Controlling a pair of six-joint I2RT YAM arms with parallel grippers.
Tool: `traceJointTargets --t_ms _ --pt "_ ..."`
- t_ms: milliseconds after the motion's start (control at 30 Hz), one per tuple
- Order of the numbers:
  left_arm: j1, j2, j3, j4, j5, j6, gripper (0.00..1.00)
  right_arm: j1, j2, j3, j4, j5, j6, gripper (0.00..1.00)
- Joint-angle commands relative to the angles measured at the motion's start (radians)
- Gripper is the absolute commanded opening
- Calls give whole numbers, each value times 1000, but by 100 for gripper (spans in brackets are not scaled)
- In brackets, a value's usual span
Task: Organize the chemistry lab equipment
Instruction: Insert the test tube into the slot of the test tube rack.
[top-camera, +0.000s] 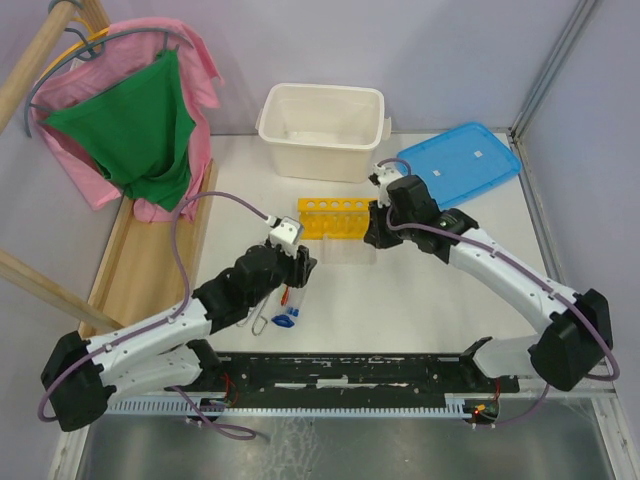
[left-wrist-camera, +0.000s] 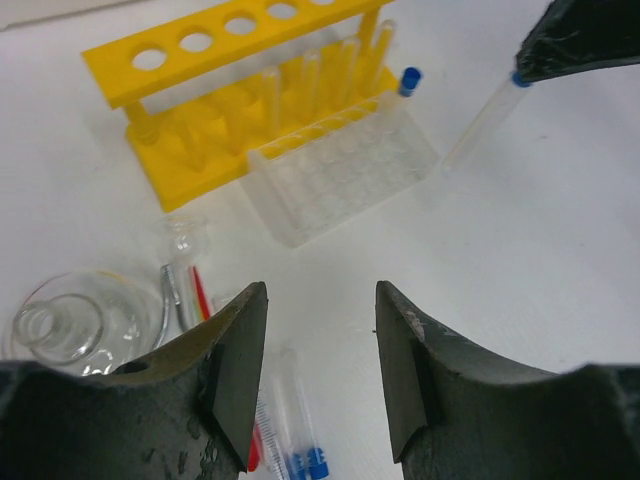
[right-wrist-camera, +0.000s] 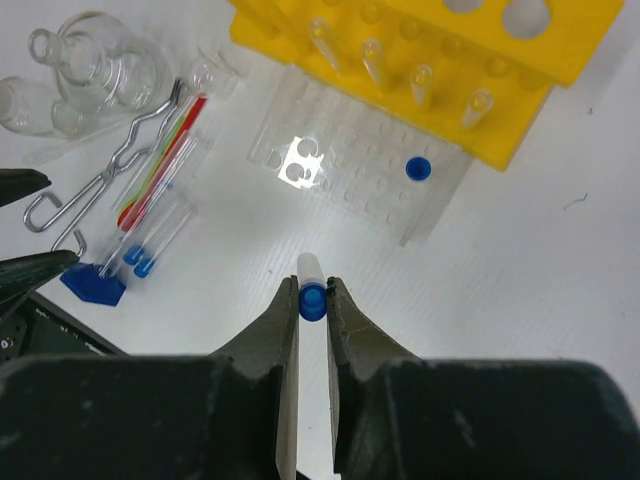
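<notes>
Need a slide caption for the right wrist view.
Wrist close-up: right pincer grips a blue-capped tube by its cap end, near the clear well tray and yellow rack.

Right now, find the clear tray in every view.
Top external: clear tray at centre, just below the yellow rack.
Left wrist: upper middle, at the rack's lower right.
Right wrist: upper middle, below the rack.
Shared landmark: the yellow rack.
</notes>
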Motion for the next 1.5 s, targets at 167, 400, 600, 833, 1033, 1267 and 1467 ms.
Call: traceJointTargets --t_ms 167,400,600,833,1033,1267,1467 --pt "151 106 100 -67 89 -52 54 5 200 194 69 85 -59 1" --pt "188 147 100 -32 132 -45 53 13 297 294 26 185 -93 1" --pt "198 186 101 -18 164 -48 52 33 342 311 -6 256 -106 1" --pt "201 204 104 -18 182 -46 51 49 366 310 -19 293 -112 1" --pt "201 201 102 -24 191 -45 50 56 392 318 -24 321 -108 1" --pt "201 192 95 -21 194 -45 50 58 420 311 -6 321 -96 1" --pt "201 199 94 -19 202 -43 49 57 440 313 -5 312 -92 1"
